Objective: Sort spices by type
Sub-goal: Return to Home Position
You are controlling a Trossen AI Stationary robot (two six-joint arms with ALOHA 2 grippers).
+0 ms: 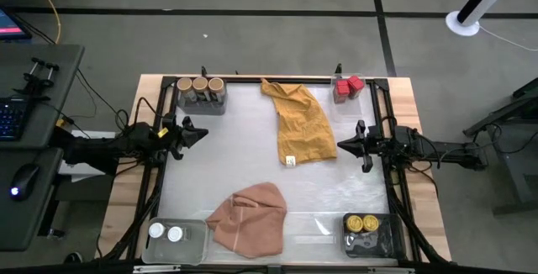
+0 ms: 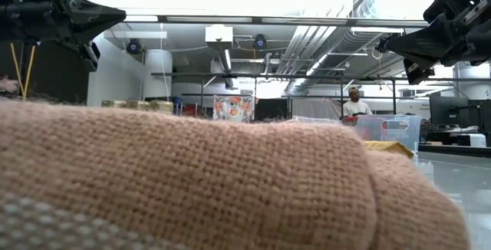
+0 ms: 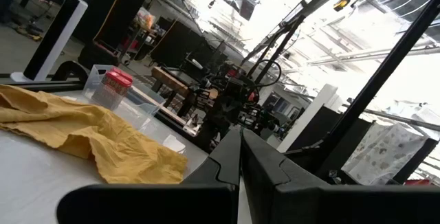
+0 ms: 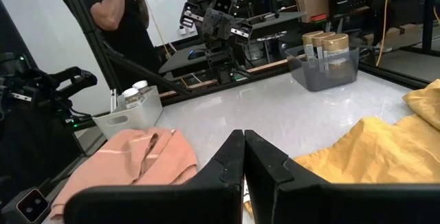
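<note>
1. Spices [image 1: 200,84] sat grouped at the table's [image 1: 252,144] corners: tan-lidded jars [image 1: 217,83] far left, red tins [image 1: 348,86] far right, white-lidded jars [image 1: 166,233] near left, yellow-lidded jars [image 1: 362,222] near right.
2. My left gripper [image 1: 204,134] hung by the left edge and my right gripper [image 1: 340,146] by the right edge, both well apart from every jar.
3. My wrist views showed my fingers [image 3: 223,165] pressed together, holding nothing; the pink cloth [image 2: 192,181] blocked the low view.

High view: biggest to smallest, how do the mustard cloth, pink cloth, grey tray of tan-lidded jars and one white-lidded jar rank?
1. Mustard cloth and pink cloth: roughly alike, unranked.
2. Grey tray of tan-lidded jars.
3. White-lidded jar.
</note>
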